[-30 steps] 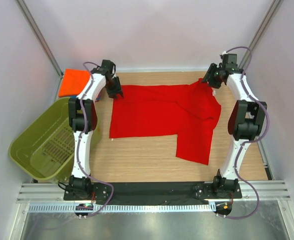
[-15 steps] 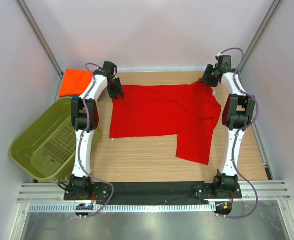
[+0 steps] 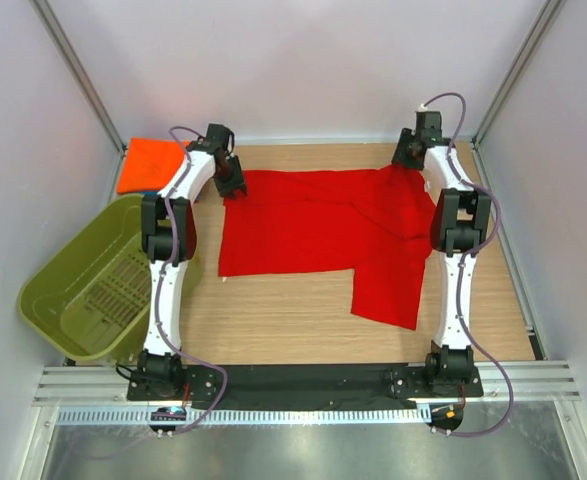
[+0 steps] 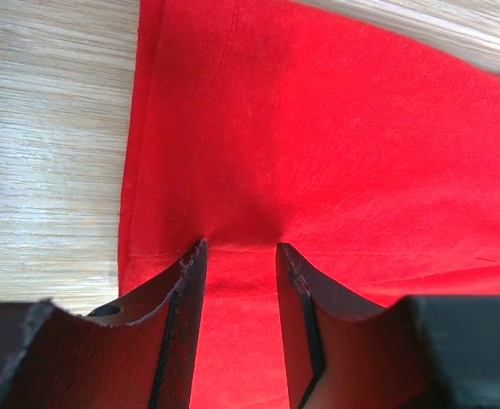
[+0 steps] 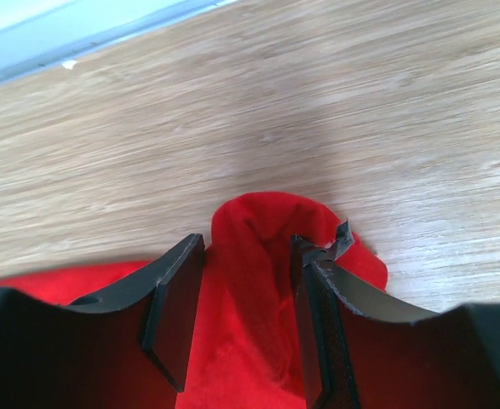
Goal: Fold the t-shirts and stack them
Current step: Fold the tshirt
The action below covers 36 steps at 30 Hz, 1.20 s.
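In the overhead view, a deep red soft cloth t-shirt lies spread on the wooden worktop, filling the centre and upper middle of the frame. Its long axis runs left to right, and one flap hangs down towards the lower right. The left gripper sits at the shirt's upper-left corner and the right gripper at its upper-right corner, so each arm is nearest its own end of the far edge. A folded bright orange t-shirt rests in the upper left, above an olive-green plastic basket.

In the left wrist view, the left gripper's fingers stand partly apart over the hem near the corner, with red cloth puckered between the tips. Whether they pinch it cannot be told.

In the right wrist view, the right gripper is open around a raised hump of red cloth, with bare worktop beyond it. A fold towards the bottom of the frame likely depends on both corners lifting together.
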Available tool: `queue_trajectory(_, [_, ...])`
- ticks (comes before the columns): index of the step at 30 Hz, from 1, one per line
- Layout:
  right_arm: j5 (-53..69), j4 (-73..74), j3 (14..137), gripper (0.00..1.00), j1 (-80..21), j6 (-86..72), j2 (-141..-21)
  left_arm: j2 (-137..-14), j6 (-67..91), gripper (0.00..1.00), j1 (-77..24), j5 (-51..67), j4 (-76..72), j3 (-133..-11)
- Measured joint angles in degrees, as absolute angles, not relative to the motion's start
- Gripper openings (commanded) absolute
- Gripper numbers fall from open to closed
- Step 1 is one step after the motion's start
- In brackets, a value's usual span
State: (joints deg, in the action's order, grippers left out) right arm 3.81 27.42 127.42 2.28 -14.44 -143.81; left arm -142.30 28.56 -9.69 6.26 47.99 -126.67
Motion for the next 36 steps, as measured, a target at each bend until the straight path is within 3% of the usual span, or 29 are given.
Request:
queue_trajectory(3, [-0.9, 27.5, 128.6, 0.29, 1.1, -13.1, -145.3, -142.2, 28.6, 0.40, -9.7, 6.0, 47.8, -126.4])
queue_trajectory(4, [-2.9, 27.8, 129.2, 0.18, 0.7, -12.6, -145.7, -142.1, 28.8, 0.40, -9.8, 5.9, 47.8, -126.3])
queue_trajectory(9, [-10.9, 28.4, 130.4, 0.06, -0.2, -13.3, -146.2, -142.1, 29.9, 0.40, -9.9, 4.8, 47.9, -126.3])
queue_trajectory(12, [-9.7, 25.5, 126.4, 0.01, 1.5, -18.0, -144.3, -142.2, 30.2, 0.40, -10.0, 3.6, 48.5, -126.5])
queue_trajectory(18, [7.4, 14.2, 112.0, 0.04, 12.0, -34.6, -139.3, -142.3, 31.2, 0.40, -10.2, 2.5, 48.7, -126.7])
queue_trajectory(24, [20.8, 4.5, 106.4, 0.19, 17.5, -44.1, -139.5, -142.5, 31.4, 0.40, -10.5, 2.2, 48.9, -127.1])
queue_trajectory(29, [25.5, -3.1, 104.2, 0.12, 17.4, -48.0, -139.5, -142.8, 31.3, 0.40, -10.5, 1.5, 49.9, -127.9])
queue_trajectory(31, [26.7, -4.6, 104.2, 0.23, 17.4, -48.6, -139.5, -143.0, 31.3, 0.41, -10.4, 1.4, 50.3, -128.3])
queue_trajectory(36, [28.2, -4.3, 104.7, 0.33, 18.1, -47.5, -139.5, -143.5, 31.1, 0.41, -10.4, 1.2, 51.4, -129.6])
